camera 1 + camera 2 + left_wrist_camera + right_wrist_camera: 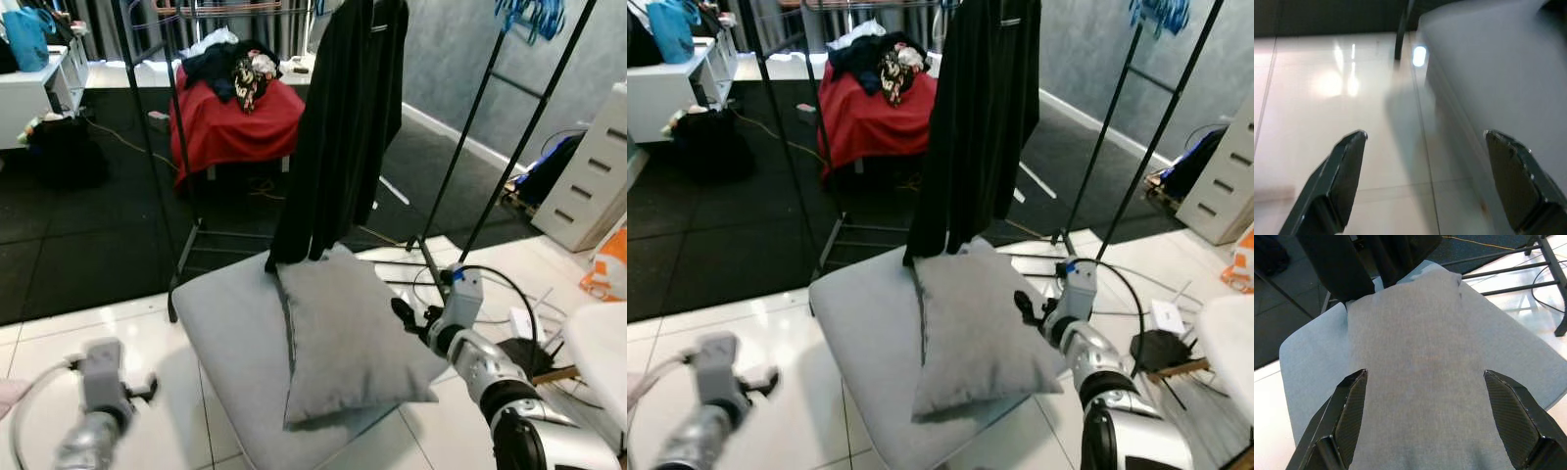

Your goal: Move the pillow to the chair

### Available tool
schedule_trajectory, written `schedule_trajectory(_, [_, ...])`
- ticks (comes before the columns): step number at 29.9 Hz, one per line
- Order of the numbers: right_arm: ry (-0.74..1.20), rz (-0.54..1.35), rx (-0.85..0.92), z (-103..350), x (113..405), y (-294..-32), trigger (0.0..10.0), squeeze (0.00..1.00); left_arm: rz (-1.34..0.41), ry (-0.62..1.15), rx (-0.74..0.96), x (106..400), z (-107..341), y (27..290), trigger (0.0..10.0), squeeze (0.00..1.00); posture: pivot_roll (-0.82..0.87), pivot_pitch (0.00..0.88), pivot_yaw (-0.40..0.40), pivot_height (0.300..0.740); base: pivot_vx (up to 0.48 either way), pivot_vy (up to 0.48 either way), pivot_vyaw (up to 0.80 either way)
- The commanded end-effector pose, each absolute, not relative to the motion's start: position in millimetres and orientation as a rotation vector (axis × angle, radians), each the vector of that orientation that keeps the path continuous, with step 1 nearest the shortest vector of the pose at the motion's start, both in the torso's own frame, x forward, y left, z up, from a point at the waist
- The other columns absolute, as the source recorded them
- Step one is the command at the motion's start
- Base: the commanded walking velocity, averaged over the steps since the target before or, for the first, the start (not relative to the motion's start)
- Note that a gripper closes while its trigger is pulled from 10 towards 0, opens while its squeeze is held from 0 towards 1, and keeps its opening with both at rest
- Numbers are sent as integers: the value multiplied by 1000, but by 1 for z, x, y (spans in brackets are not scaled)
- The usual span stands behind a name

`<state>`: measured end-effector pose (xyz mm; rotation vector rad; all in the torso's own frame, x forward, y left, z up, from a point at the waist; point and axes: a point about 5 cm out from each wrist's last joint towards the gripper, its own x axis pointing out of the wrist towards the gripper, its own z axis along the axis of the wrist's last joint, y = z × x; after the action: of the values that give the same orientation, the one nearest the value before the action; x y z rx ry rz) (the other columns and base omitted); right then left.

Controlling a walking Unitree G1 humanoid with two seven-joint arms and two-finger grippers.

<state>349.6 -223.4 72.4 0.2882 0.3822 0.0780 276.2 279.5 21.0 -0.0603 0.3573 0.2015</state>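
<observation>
bright room; left wrist blurred, floor (1342,83) glare

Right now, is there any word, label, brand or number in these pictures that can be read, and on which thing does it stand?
None can be read.
The grey pillow and the grey seat under it carry no print.
The black garment on the rack bears no visible label.
The orange bag at the edge is too blurred to show any text.

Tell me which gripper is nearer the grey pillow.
Right. The right gripper sits open at the pillow's right edge, fingers pointing at it. The left gripper hangs open over the white floor tiles, beyond the chair seat.
</observation>
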Motion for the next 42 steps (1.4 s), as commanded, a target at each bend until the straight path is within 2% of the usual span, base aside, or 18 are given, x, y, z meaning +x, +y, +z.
schedule_trajectory(1, [342,85,289,82,355,-224,10000,0,143,298,-70,284,28,268,10000,0,-134,32,-76,615,0,0,0])
schedule_trajectory(5, [350,90,300,80,354,-221,10000,0,101,197,-31,285,43,264,10000,0,-131,43,-64,615,0,0,0])
schedule_trajectory(7, [400,101,365,68,348,-215,10000,0,57,140,-8,278,49,253,10000,0,-124,54,-58,605,0,0,0])
schedule_trajectory(14, [502,75,379,44,332,-213,10000,0,-9,113,-7,265,49,239,10000,0,-111,67,-57,585,0,0,0])
schedule_trajectory(19, [508,-6,429,39,326,-225,10000,0,-23,122,8,257,52,242,10000,0,-103,77,-45,561,0,0,0])
schedule_trajectory(25, [500,-23,432,41,327,-229,10000,0,-23,130,16,255,55,243,10000,0,-93,81,-39,551,0,0,0])
schedule_trajectory(30, [480,-72,457,44,325,-243,10000,0,-14,148,31,250,57,250,10000,0,-91,91,-26,536,0,0,0])
schedule_trajectory(39, [455,-116,664,37,317,-251,10000,0,-21,172,62,245,57,254,10000,0,-64,92,-8,512,0,0,0])
schedule_trajectory(42, [455,-116,664,37,317,-251,10000,0,-21,172,62,245,57,254,10000,0,-64,92,-8,512,0,0,0])
